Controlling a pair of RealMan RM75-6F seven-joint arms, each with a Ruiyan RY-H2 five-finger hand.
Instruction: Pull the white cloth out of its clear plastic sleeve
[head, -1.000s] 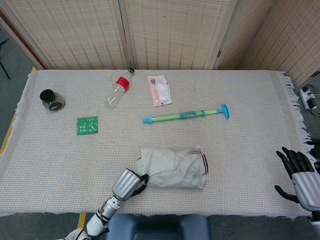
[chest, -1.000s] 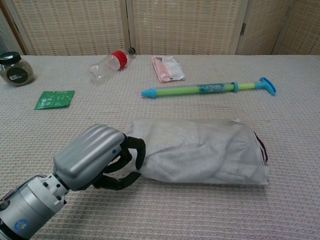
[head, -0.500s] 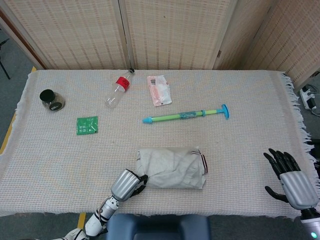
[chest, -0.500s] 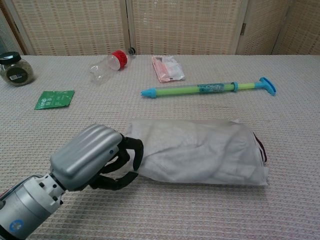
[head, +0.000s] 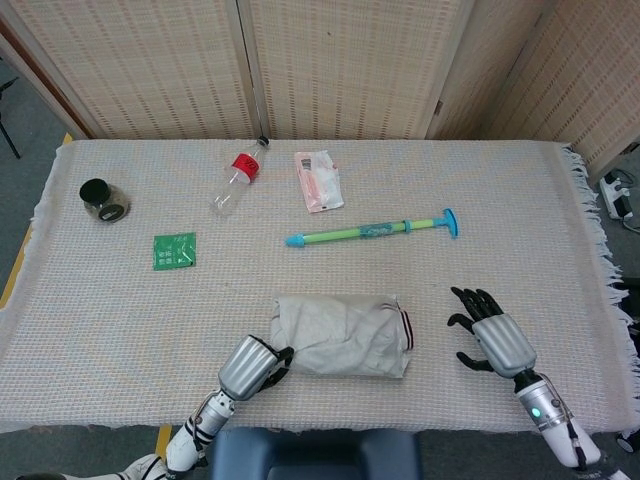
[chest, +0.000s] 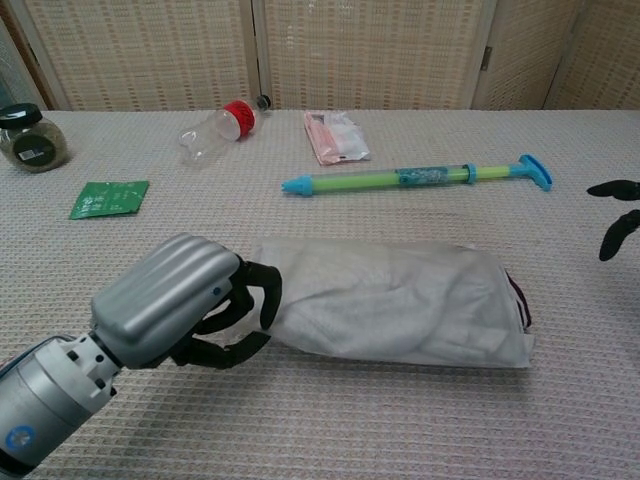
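Note:
The white cloth in its clear plastic sleeve (head: 345, 335) (chest: 400, 303) lies flat near the table's front edge, with a dark red stripe at its right end. My left hand (head: 252, 365) (chest: 180, 303) grips the left end of the sleeve, dark fingers curled around it. My right hand (head: 490, 335) is open above the table, to the right of the sleeve and apart from it, fingers spread. In the chest view only the dark fingertips (chest: 615, 215) of the right hand show at the right edge.
Farther back lie a green and blue pump stick (head: 372, 230), a pink packet (head: 318, 181), a clear bottle with a red label (head: 236, 178), a green sachet (head: 174, 250) and a dark-lidded jar (head: 103, 200). The woven table cover (head: 520, 250) has a fringed right edge.
My right hand has moved left from the table's right edge toward the sleeve. My left hand has barely moved the sleeve, keeping its grip.

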